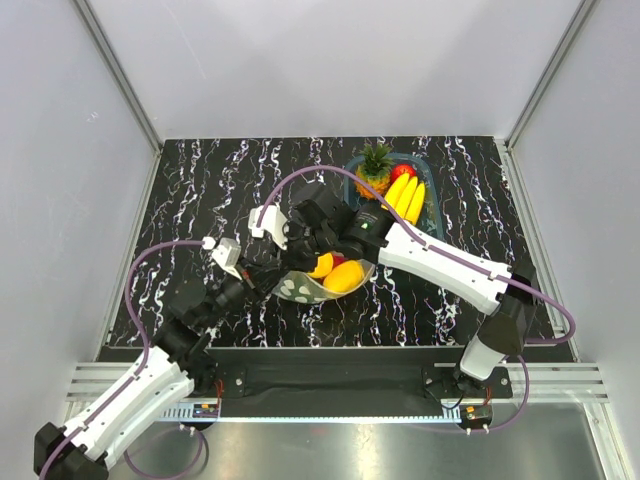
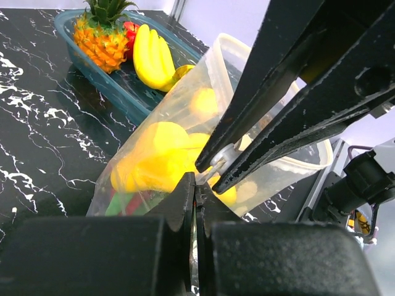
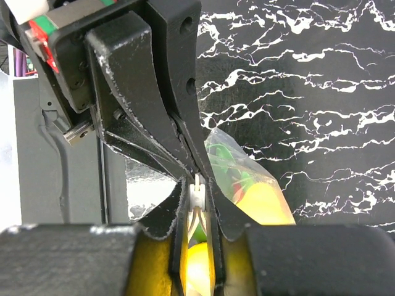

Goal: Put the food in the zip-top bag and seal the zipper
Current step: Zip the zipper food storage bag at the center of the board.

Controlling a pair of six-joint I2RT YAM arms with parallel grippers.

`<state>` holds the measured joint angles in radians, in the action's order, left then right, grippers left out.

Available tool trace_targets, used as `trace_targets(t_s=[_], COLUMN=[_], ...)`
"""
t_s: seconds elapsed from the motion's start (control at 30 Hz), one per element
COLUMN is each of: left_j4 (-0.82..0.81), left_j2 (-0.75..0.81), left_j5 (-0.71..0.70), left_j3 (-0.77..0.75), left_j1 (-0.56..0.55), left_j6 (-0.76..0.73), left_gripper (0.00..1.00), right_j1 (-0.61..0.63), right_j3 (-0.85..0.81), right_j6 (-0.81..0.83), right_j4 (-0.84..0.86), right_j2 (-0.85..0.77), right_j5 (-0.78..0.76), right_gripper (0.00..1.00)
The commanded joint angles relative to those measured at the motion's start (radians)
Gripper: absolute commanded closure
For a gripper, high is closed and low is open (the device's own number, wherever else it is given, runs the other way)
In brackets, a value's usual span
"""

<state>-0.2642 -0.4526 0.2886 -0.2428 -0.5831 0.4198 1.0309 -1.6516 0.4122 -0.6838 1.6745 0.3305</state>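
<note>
The zip-top bag [image 1: 305,287] lies mid-table, with the two grippers at its left end. The food sits inside it: yellow fruits [image 2: 160,148] and the red-green dragon fruit [image 2: 123,200]. At the bag's near mouth corner my left gripper [image 2: 196,185] is shut on the plastic edge. My right gripper [image 3: 197,192] meets it tip to tip and pinches the white zipper [image 3: 197,196]. Through the right wrist view's plastic I see a yellow fruit [image 3: 265,200] and green scales [image 3: 231,169]. From above, both arms hide part of the bag's mouth.
A dark teal basket [image 1: 432,170] stands at the back right. It holds a pineapple [image 1: 375,165], bananas [image 1: 407,195] and a red fruit [image 1: 402,171]. In the left wrist view the basket [image 2: 105,83] lies just behind the bag. White walls enclose the black marbled table.
</note>
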Motion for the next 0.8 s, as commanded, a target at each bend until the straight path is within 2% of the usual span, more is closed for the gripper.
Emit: trace_targets(t_s=[0.0,0.77], left_j4=[-0.067,-0.001], left_j2=[0.020,0.094], left_j5=[0.006,-0.028], left_j3=[-0.020,0.040], left_j1=[0.025,0.224], left_j6=[0.030,0.135], left_gripper=[1.00,1.00], right_j1=[0.008,0.006], right_j3=[-0.048,0.085], right_j6=[0.004,-0.006], right_j4=[-0.006,0.021], right_j2=[-0.007,-0.087], right_j5=[-0.027,-0.146], right_gripper=[1.00,1.00])
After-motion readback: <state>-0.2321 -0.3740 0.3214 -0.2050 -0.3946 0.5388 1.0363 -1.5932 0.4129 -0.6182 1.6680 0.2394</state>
